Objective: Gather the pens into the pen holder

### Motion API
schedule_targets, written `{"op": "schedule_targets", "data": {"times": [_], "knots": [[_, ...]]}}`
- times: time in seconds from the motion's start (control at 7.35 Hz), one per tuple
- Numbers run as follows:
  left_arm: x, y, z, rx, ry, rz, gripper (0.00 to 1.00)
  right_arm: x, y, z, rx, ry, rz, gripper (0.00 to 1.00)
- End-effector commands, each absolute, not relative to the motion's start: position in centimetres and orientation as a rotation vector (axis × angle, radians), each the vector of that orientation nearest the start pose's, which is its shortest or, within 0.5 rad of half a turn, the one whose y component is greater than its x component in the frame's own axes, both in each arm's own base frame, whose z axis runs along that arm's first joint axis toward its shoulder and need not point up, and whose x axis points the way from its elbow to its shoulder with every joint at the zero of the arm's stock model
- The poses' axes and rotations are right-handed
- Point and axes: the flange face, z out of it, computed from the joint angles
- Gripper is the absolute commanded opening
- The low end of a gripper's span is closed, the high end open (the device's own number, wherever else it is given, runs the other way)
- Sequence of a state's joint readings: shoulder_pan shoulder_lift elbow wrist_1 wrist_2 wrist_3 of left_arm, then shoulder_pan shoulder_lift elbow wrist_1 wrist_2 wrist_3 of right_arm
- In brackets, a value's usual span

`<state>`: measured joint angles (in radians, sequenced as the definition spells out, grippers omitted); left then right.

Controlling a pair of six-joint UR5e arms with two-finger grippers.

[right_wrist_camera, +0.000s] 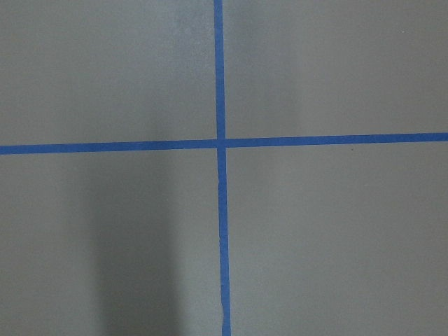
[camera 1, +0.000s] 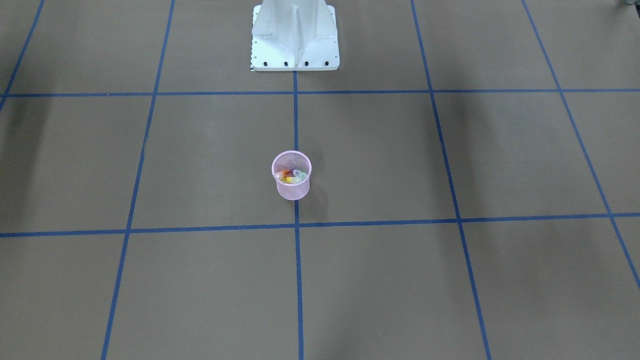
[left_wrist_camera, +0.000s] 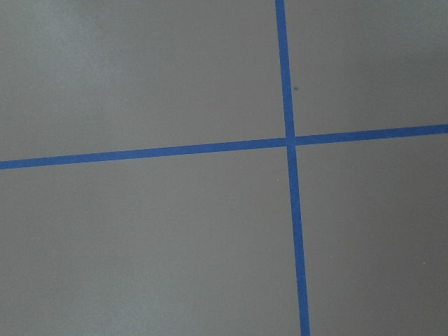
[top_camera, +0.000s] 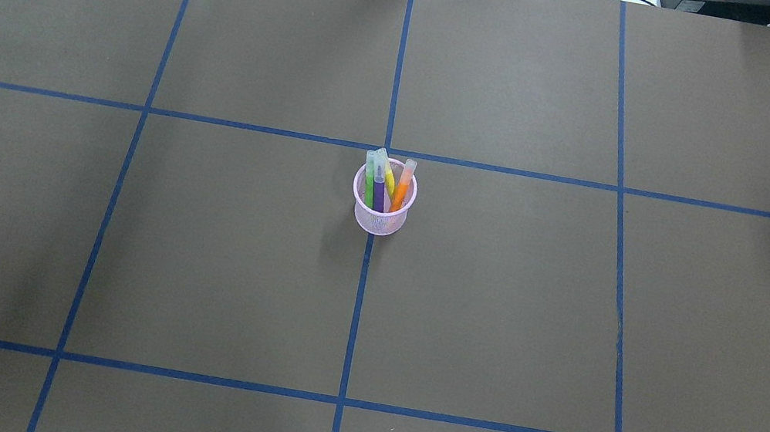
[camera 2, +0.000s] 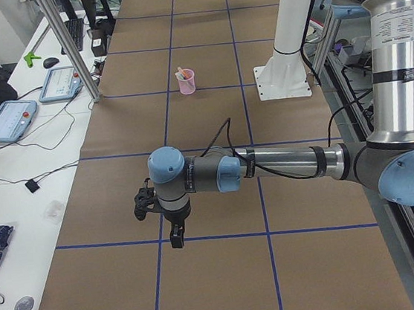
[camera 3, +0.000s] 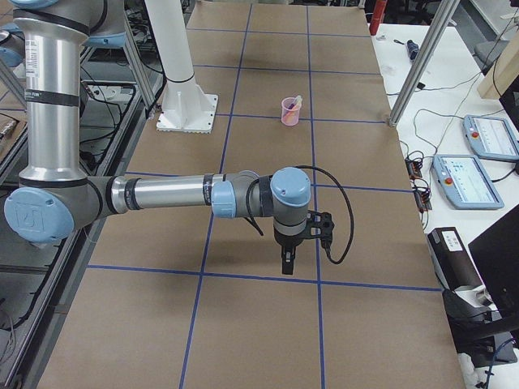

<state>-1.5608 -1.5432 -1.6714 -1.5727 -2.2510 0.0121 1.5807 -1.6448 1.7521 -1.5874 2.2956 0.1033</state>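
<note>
Above the tabletop (top_camera: 495, 305), left pincer (camera 2: 176, 240) and right pincer (camera 3: 286, 267) pointing down, seemingly touching nothing; spread or pressed together, cannot tell from side views; four pens (top_camera: 380, 188) upright inside pink pen holder (top_camera: 378, 223), mid-tabletop, well apart from both.

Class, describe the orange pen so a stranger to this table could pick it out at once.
On the brown table, a pink mesh cup stands on the centre blue line. Inside it, the orange pen leans at the robot's right, away from the green pen, purple pen and yellow pen.
</note>
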Motion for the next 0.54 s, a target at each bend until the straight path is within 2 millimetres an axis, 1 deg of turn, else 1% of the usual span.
{"op": "schedule_targets", "data": {"times": [0.0,0.27,0.41], "knots": [[-6.44,-48.63,62.35,0.079,0.693,0.045,1.0,7.13,-46.45,60.88,0.051,-0.741,0.079,0.99],[-5.86,-48.58,61.82,0.078,0.773,0.047,1.0,6.74,-46.37,60.41,0.05,-0.794,0.076,0.99],[-5.85,-48.57,61.96,0.075,0.773,0.047,1.0,6.74,-46.31,60.25,0.052,-0.795,0.076,0.99]]}}
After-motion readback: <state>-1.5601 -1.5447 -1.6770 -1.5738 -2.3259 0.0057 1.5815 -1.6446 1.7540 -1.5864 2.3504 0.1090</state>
